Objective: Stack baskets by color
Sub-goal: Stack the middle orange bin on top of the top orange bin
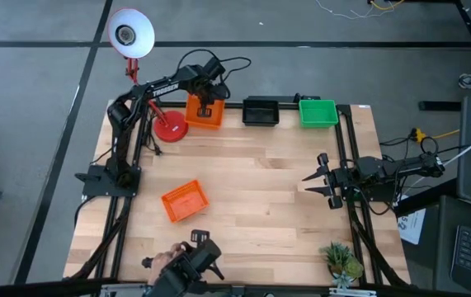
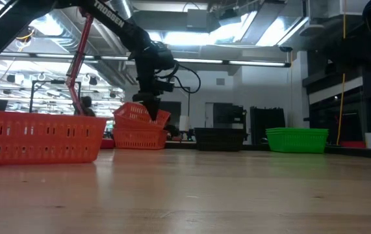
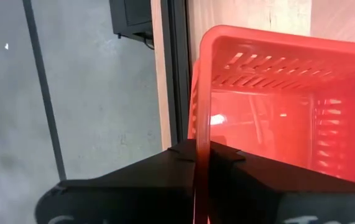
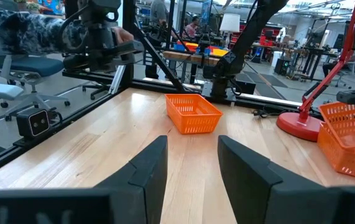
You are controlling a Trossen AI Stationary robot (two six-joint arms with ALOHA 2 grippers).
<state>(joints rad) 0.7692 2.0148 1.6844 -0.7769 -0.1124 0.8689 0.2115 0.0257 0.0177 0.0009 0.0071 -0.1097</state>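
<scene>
**Orange basket held tilted over the orange stack at the far edge**

The left arm is stretched over the far-left part of the wooden worktop (image 1: 251,181), its tool (image 1: 204,109) clamped on the rim of a small orange perforated plastic basket (image 2: 141,114). That basket is held tilted, its lower edge resting in a second orange basket (image 2: 138,137) standing at the far edge. In the left wrist view the rim is seen pinched between the dark fingers (image 3: 165,180). The white word "TROSSEN" is read along the left arm.

The right arm is parked above the worktop's right edge, its tool (image 1: 322,178) partly open and holding nothing.

A third orange basket (image 1: 185,201) lies alone near the left front. A black basket (image 1: 261,110) and a green basket (image 1: 317,112) stand along the far edge; whether either is a stack cannot be told. A red-based desk lamp (image 1: 169,127) stands just beside the orange pair.
</scene>
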